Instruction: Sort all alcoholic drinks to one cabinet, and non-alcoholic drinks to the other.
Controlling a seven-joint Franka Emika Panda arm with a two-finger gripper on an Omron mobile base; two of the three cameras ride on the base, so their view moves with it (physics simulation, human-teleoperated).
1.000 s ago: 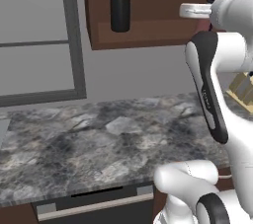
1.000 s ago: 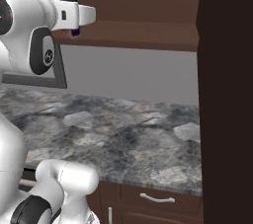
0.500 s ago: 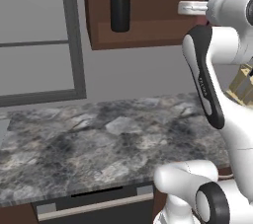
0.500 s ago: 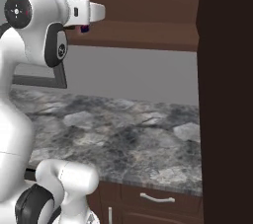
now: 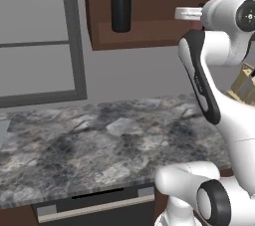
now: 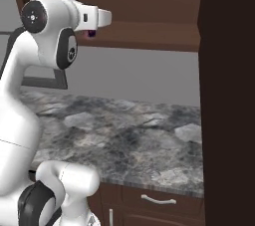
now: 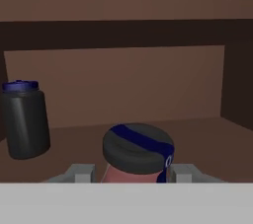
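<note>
In the hand view my gripper (image 7: pixel 131 172) is shut on the small red bottle (image 7: pixel 138 149), whose dark cap with a blue stripe fills the space between the two fingers (image 7: pixel 81 172). It is held just in front of the plank shelf (image 7: pixel 197 136) of the dark brown wall cabinet (image 5: pixel 149 31). The wide black bottle with a blue lid (image 7: pixel 23 119) stands upright on that shelf, to the left of the red bottle and apart from it. The black bottle (image 5: pixel 121 10) also stands at the shelf's left end in the left base view.
A grey marbled counter (image 5: pixel 99 140) runs below the cabinet, with a window (image 5: pixel 35 36) at the left. A tall dark side panel stands at the right. A tan block (image 5: pixel 244 83) sits behind the arm. A drawer with a small handle (image 6: pixel 158 200) lies under the counter.
The arm's upper part has swung a little to the right and forward toward the cabinet shelf, with the red bottle still in its grip. The black bottle has not moved.
</note>
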